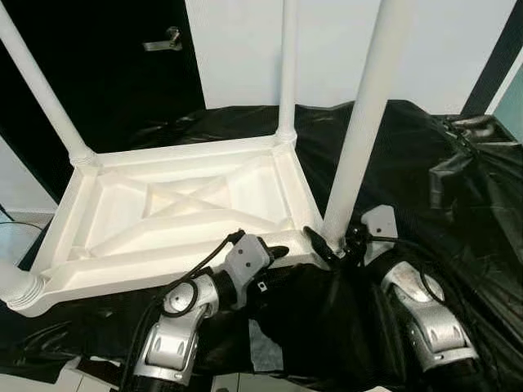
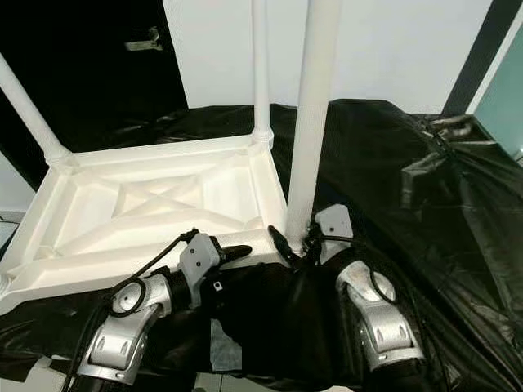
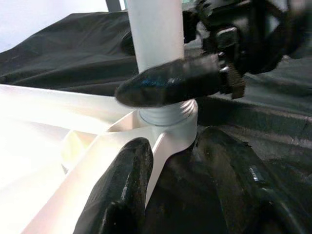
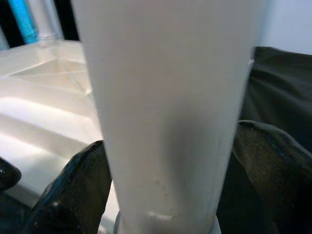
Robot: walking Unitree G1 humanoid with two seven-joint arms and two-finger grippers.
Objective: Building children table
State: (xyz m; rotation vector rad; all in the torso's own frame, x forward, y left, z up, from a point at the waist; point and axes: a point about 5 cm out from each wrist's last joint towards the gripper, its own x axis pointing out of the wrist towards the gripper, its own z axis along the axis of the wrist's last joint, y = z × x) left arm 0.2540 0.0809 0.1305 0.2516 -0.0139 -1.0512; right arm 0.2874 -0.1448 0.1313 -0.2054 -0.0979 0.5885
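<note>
The right end effector (image 1: 333,245) is clamped on the near leg (image 1: 364,122) at its threaded socket; a slip could cross-thread it. The left end effector (image 1: 274,255), fingers apart, straddles the upturned tabletop (image 1: 176,216) rim, lying on black sheeting (image 1: 458,188).

A crinkled glossy black plastic sheet (image 1: 409,147) covers the supporting surface. Directly on it, from nine o'clock to the centre, lies an upside-down white plastic children's tabletop (image 1: 180,216), ribbed underside up, with round white legs rising from its corners. Toward three o'clock the sheet bunches into folds.
</note>
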